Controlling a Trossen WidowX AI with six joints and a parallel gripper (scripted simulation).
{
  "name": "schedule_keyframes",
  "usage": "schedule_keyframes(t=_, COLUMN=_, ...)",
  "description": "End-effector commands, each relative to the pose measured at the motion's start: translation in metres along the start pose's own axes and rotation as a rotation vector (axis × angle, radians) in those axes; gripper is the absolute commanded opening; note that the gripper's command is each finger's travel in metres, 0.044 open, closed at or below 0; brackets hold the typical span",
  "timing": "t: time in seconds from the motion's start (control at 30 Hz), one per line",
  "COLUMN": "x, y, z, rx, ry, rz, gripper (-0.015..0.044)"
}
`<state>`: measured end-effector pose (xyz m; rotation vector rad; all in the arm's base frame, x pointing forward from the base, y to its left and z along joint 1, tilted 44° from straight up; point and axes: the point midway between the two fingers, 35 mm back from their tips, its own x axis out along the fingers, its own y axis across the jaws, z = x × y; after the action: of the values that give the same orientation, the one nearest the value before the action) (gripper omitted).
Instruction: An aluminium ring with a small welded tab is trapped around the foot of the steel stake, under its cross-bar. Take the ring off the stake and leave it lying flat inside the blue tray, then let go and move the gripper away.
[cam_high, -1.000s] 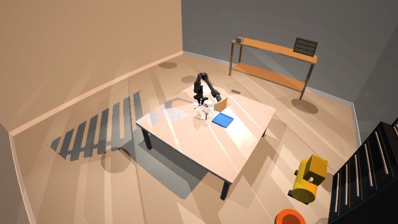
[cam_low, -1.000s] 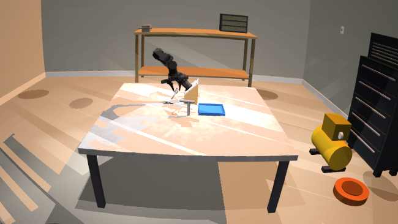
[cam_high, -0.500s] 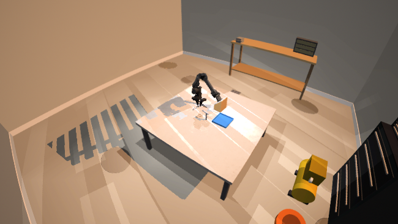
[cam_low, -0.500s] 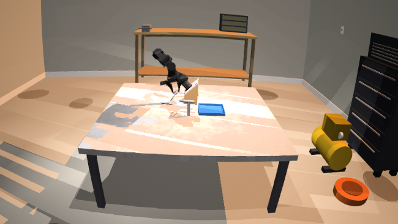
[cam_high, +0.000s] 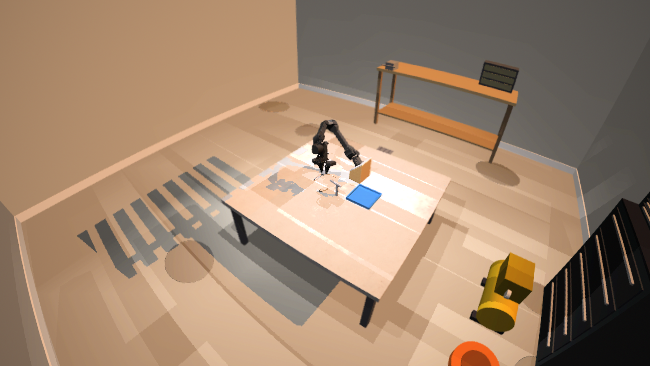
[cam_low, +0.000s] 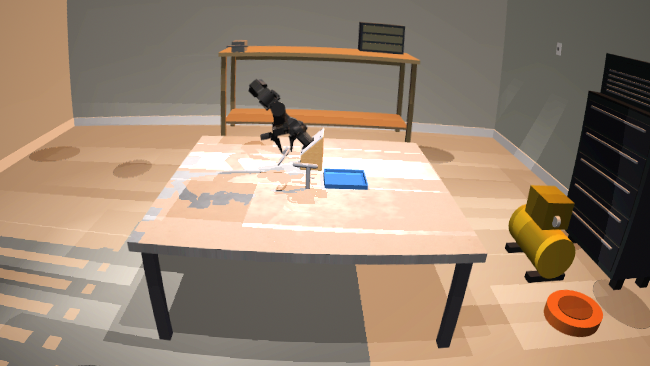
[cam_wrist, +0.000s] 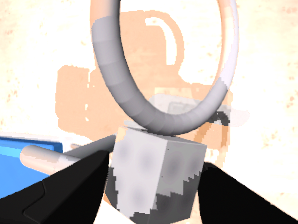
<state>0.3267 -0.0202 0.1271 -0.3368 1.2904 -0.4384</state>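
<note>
So the claw (cam_high: 326, 172) (cam_low: 285, 150) (cam_wrist: 154, 187) is pinching the ring's tab (cam_wrist: 159, 175), a chunky grey block that sits between the 2 dark fingers in the wrist view. The aluminium ring (cam_low: 283, 156) (cam_wrist: 114, 80) is joined to that block and sticks out past the fingertips. It's off the stake and up above the bench (cam_high: 320, 240) (cam_low: 310, 242), tilted rather than flat, and looks like a thin slanted loop from the exterior camera.

The steel stake (cam_high: 337, 189) (cam_low: 308, 178) stands upright on the bench with its cross-bar (cam_high: 335, 184) (cam_low: 305, 165) (cam_wrist: 47, 157) on top, so it reads as a T. Nothing is looped around its foot. In the exterior view the ring is over on the left side of the picture from the stake, with the blue tray (cam_high: 364, 196) (cam_low: 345, 179) (cam_wrist: 25, 167) on the other side, so the ring isn't in the tray yet.

There's also a tan angled block (cam_high: 360, 171) (cam_low: 312, 154) standing just behind the stake and tray, and the black arm (cam_high: 342, 140) (cam_low: 278, 110) leans over near it. Further back, a wooden workbench (cam_high: 450, 79) (cam_low: 320, 52) runs along the grey wall, and there's a yellow compressor (cam_high: 497, 300) (cam_low: 542, 235) on the floor.
</note>
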Motion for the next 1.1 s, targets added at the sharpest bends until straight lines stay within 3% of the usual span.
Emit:
schedule_keyframes(t=0.0, x=-0.002, y=-0.005, z=0.001, rx=-0.036, ry=-0.015, rz=0.014, gripper=0.0)
schedule_keyframes(t=1.07, x=-0.01, y=-0.06, z=-0.012, rx=-0.529, ry=-0.156, rz=0.059, gripper=0.0)
